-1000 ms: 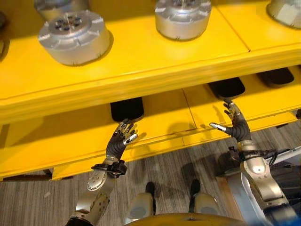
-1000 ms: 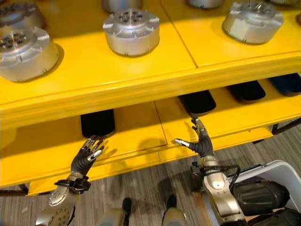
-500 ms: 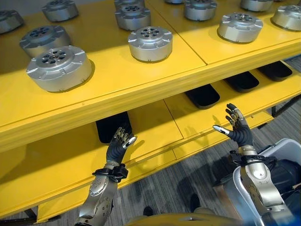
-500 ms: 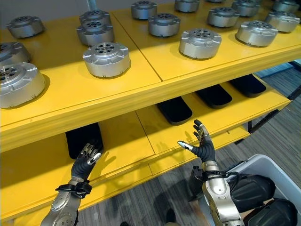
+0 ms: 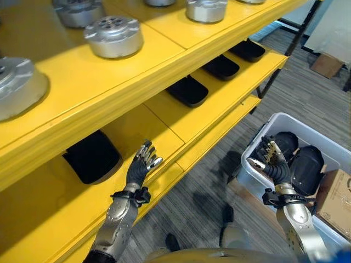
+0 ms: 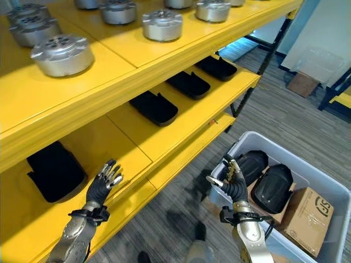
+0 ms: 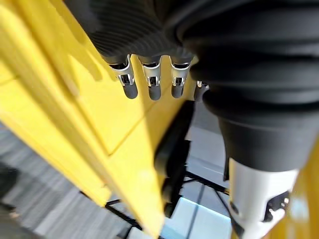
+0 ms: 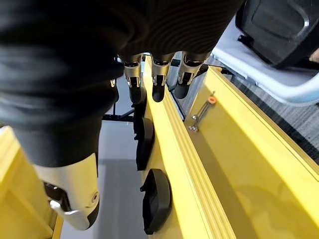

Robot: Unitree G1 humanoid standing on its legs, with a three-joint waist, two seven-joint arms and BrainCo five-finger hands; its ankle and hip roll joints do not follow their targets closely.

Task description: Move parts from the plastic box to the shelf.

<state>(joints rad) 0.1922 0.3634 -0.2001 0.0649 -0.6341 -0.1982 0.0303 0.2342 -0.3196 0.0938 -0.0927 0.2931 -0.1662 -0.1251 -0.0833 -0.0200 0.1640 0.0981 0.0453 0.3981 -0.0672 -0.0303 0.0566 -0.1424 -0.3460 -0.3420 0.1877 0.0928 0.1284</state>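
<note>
Both hands were spread and empty: the left hand over the yellow metal shelf, the right hand above the grey plastic box of black moulded parts.

Bright overhead light glared on the yellow shelf; its lower tier lay shadowed; wrist views were blurred.

Your right hand covers part of the plastic box rim and the near black part behind it. Beyond that hand the box runs off frame at bottom right. Silver part above the left hand is cut off at the edge.
</note>
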